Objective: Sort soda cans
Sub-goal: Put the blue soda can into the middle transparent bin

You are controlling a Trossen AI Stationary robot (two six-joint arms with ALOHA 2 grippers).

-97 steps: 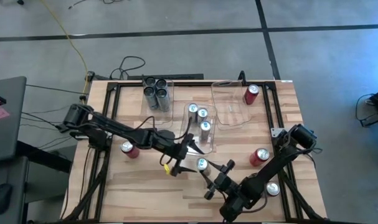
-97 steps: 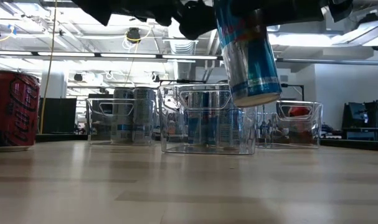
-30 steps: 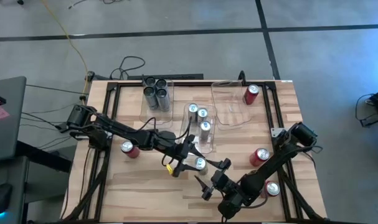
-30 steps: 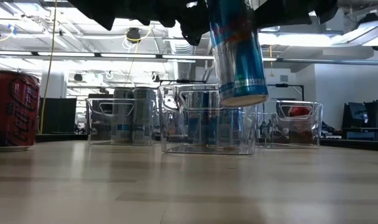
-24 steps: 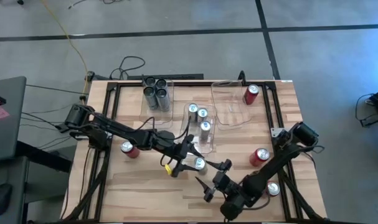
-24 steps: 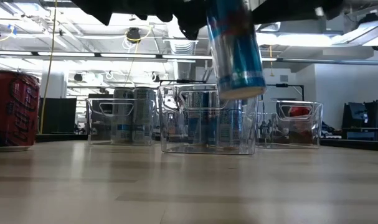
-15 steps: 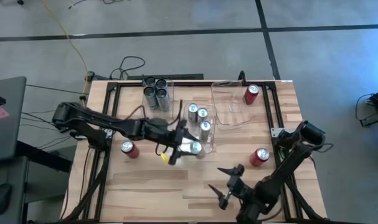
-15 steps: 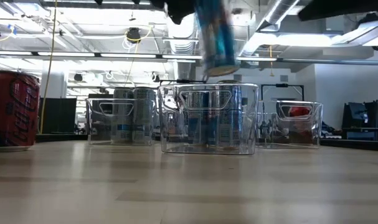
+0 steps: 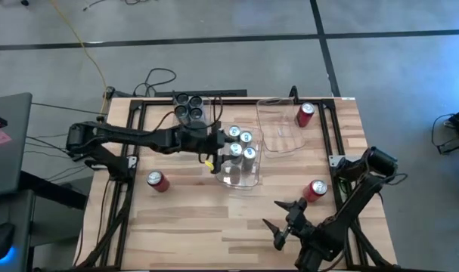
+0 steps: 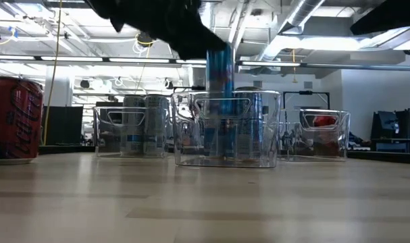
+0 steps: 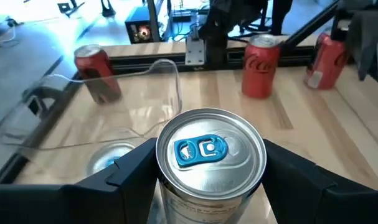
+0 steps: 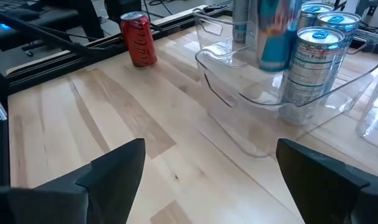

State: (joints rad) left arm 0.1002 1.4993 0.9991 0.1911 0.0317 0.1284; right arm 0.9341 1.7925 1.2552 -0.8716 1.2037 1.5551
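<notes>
My left gripper (image 9: 231, 152) reaches from the table's left over the middle clear bin (image 9: 248, 180) and is shut on a silver-blue can (image 9: 235, 149). In the low view that can (image 10: 220, 101) shows upright and blurred inside the bin's walls. Three more silver-blue cans (image 9: 246, 137) stand in the same bin. Dark grey cans (image 9: 190, 111) fill the far-left bin. One red can (image 9: 305, 113) stands just outside the right bin, and two red ones (image 9: 155, 180) (image 9: 315, 190) stand on the table. My right gripper (image 9: 274, 215) hovers open near the table's near edge, holding nothing. My left gripper pinches the silver-blue can's upper wall (image 11: 176, 202) between its two fingers (image 11: 136, 171), one on each side just below the silver top (image 11: 204, 149). It comes from the table's left. The can is upright, down inside the middle bin; whether its base rests on the floor I cannot tell.
The right bin (image 9: 278, 143) is empty. A black frame (image 9: 131, 143) runs along the table's sides. In the right wrist view a red can (image 12: 139, 38) stands to the left of the middle bin (image 12: 251, 118). Bare wood lies along the near edge.
My left gripper carried the silver-blue can from above the table's middle toward the far edge, over the middle bin, then down inside its walls. It had first closed on the can, which went from tilted to upright. My right arm drew back toward the table's right and near edge, its gripper opened wider after letting go of the can.
</notes>
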